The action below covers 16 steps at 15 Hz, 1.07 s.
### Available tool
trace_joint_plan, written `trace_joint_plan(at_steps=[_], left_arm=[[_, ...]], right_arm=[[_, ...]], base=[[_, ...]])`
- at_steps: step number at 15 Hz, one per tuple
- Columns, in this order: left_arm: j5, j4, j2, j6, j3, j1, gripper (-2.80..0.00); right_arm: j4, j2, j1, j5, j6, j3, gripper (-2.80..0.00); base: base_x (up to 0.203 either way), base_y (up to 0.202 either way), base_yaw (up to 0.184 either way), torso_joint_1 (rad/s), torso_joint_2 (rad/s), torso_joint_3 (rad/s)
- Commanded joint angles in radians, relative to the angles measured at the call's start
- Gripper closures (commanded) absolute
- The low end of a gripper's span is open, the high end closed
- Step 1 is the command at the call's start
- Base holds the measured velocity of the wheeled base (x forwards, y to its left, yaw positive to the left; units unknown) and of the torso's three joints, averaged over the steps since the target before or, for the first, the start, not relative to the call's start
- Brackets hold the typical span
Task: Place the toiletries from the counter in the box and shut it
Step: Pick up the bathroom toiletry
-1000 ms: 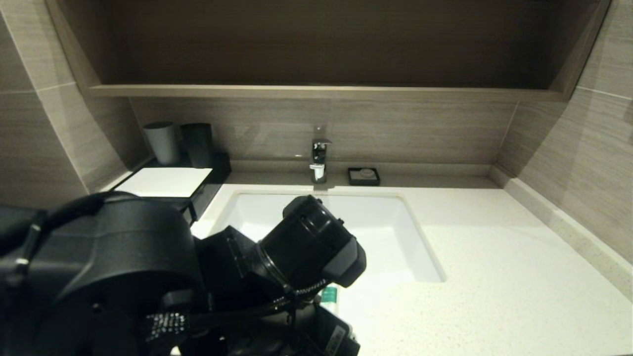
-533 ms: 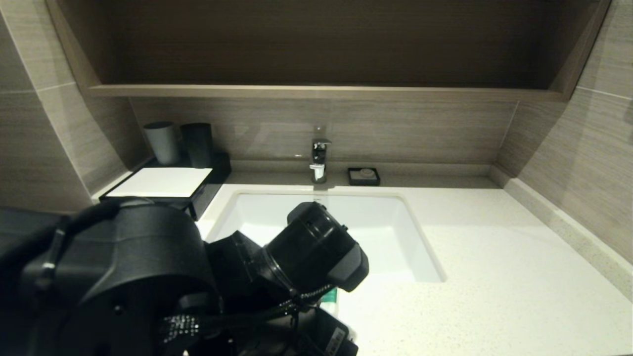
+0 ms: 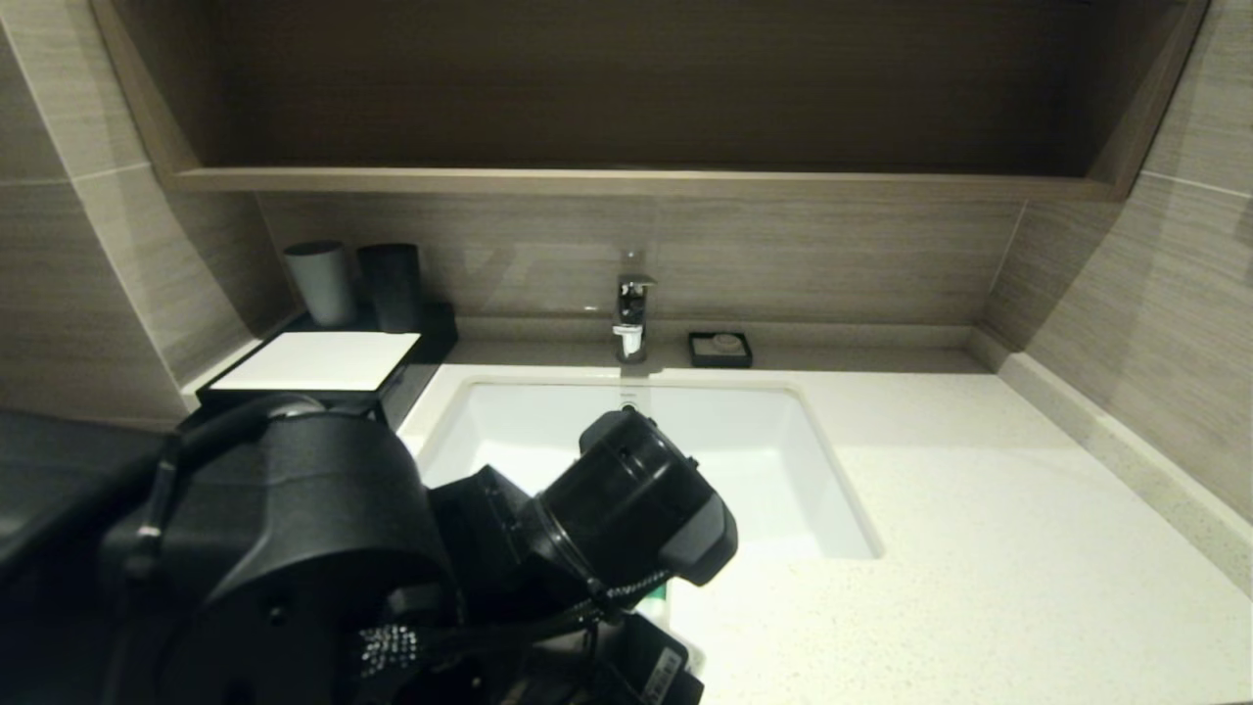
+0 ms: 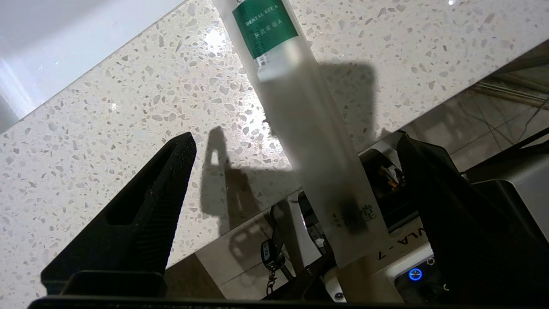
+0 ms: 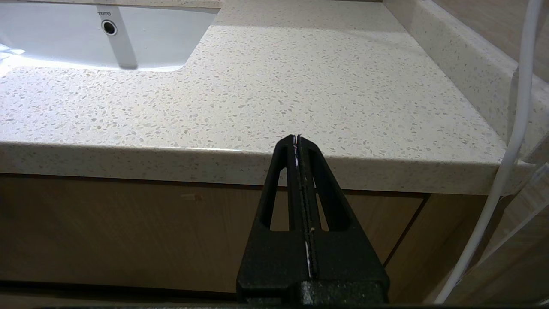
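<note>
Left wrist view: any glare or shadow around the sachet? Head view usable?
Left wrist view: glare spots on the counter; the sachet and open left gripper cast hard shadows. Head view: left arm blocks the near counter; only the sachet's green label peeks out.

From your head view the left arm point(image 3: 323, 558) blocks the counter's point(image 3: 979, 548) near-left stretch; only a green-labelled sachet corner point(image 3: 654, 591) peeks out. The left wrist view cuts the sachet's point(image 4: 300, 128) label end at the frame edge. Box point(image 3: 323, 364) front is hidden, drawer state unreadable.
</note>
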Motion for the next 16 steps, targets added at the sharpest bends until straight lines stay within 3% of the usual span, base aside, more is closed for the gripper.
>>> trace_joint_plan(at_steps=[1,6,10,16], left_arm=[[0.023,0.001,0.007,-0.001,0.001,0.0,-2.8],[0.039,0.001,0.01,0.007,0.001,0.0,-2.8],[0.039,-0.002,0.01,0.056,-0.005,-0.001,-2.8],[0.04,-0.007,0.034,0.059,-0.012,-0.038,-2.8]], right_arm=[[0.0,0.0,0.0,0.0,-0.001,0.002,0.0],[0.0,0.001,0.0,0.0,-0.001,0.002,0.0],[0.0,0.001,0.0,0.0,-0.001,0.002,0.0],[0.0,0.001,0.0,0.0,-0.001,0.002,0.0]], base=[[0.0,0.0,0.0,0.0,0.0,0.0],[0.0,0.0,0.0,0.0,0.0,0.0],[0.0,0.0,0.0,0.0,0.0,0.0],[0.0,0.0,0.0,0.0,0.0,0.0]])
